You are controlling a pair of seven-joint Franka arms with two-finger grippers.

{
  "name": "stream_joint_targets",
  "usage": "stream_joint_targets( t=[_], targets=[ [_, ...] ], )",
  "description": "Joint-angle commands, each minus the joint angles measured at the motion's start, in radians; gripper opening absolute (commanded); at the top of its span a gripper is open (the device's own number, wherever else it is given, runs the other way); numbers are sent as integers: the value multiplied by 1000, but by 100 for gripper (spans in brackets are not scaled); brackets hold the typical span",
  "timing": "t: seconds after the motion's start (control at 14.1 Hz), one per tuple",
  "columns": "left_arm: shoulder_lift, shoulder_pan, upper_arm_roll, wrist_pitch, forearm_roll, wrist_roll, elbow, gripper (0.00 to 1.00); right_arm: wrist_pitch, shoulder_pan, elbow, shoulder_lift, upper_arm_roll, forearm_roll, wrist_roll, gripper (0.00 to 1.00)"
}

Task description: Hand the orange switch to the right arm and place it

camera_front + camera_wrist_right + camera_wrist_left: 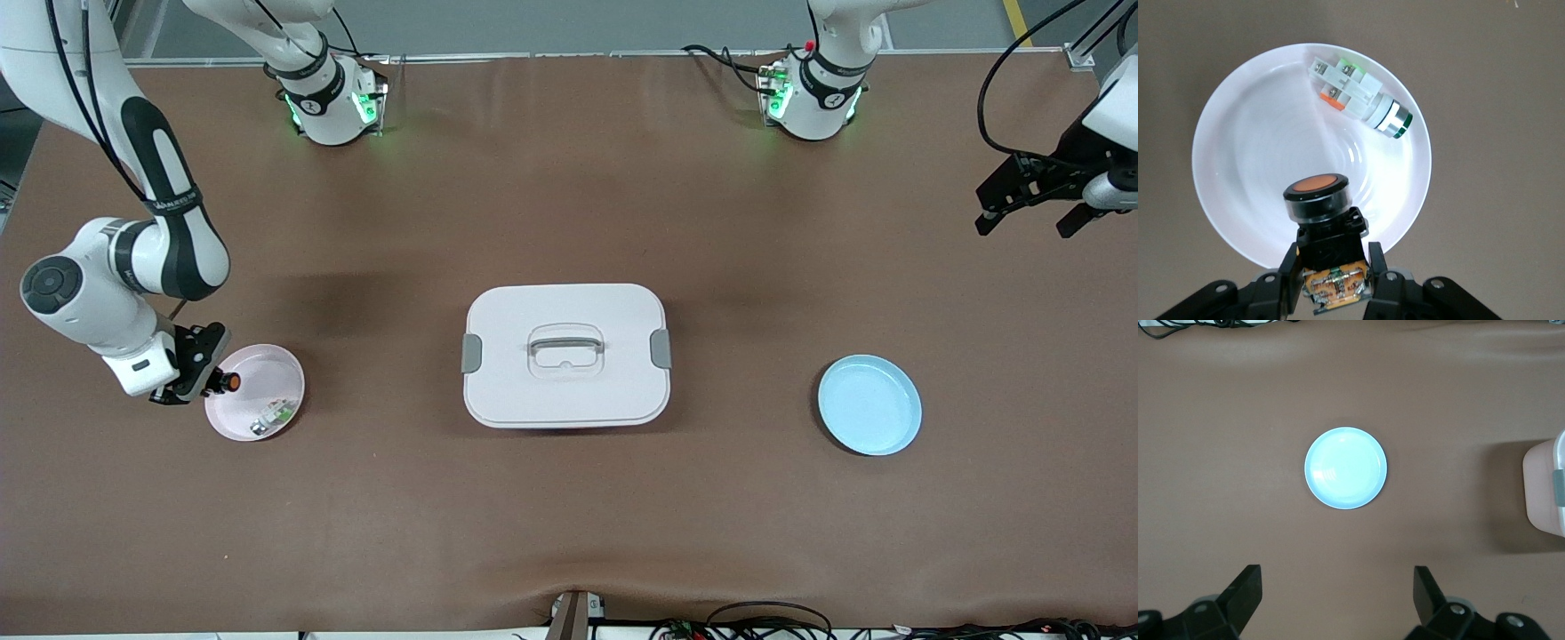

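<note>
Presently the orange switch (pixel 1317 197) is clamped between the fingers of the right gripper (pixel 206 372) and is held over the edge of the pink plate (pixel 267 364) at the right arm's end of the table. A green-white-silver part (pixel 1358 99) lies in that plate. The white lidded box (pixel 566 355) is set at the table's middle. The left gripper (pixel 1027 213) is held spread wide, gripping nothing, above the left arm's end, where the blue plate (pixel 869 404) lies.
</note>
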Motion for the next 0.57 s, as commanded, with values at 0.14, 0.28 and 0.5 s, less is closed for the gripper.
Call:
stream_joint_targets(
  t=[0.14, 0.28, 0.5],
  targets=[
    [183, 14, -2, -21, 19, 27, 227, 100, 113, -11, -37, 48, 16, -3, 1, 0],
    [227, 17, -2, -21, 21, 27, 290, 100, 117, -11, -37, 60, 16, -2, 2, 0],
    [275, 12, -2, -21, 21, 24, 338, 100, 133, -9, -37, 78, 16, 1, 10, 0]
  ],
)
